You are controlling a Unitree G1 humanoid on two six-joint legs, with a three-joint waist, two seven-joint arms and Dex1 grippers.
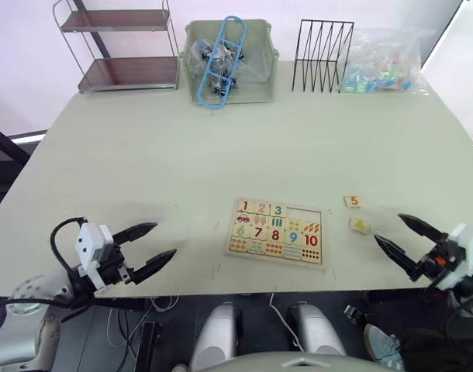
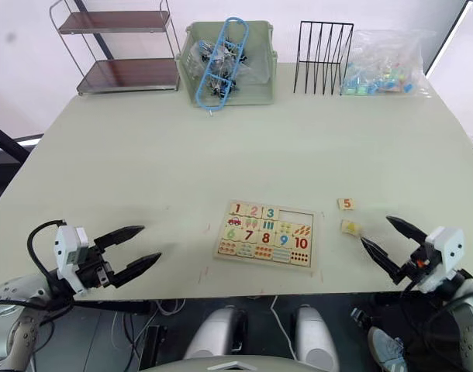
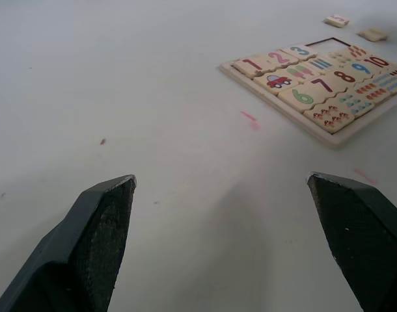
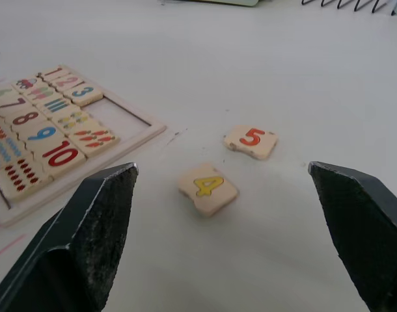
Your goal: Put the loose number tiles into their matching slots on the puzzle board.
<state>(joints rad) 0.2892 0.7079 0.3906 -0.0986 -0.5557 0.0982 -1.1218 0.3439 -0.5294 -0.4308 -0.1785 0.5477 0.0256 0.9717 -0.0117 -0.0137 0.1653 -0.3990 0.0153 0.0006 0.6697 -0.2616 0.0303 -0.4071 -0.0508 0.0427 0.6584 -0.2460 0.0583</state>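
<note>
The puzzle board (image 1: 277, 232) lies near the table's front edge. Tiles 1, 2 and 3 sit in its top row, and the two slots (image 1: 305, 213) at that row's right end are empty. To the right of the board lie two loose tiles: the red 5 (image 1: 352, 201) and the yellow 4 (image 1: 360, 225). In the right wrist view the 4 (image 4: 208, 188) lies nearer than the 5 (image 4: 251, 140). My right gripper (image 1: 398, 232) is open just right of the 4, holding nothing. My left gripper (image 1: 157, 243) is open, well left of the board.
Along the table's back edge stand a two-tier shelf (image 1: 122, 48), a green bin (image 1: 229, 62) with a blue item in it, a black wire rack (image 1: 322, 46) and a clear bag of small pieces (image 1: 384, 62).
</note>
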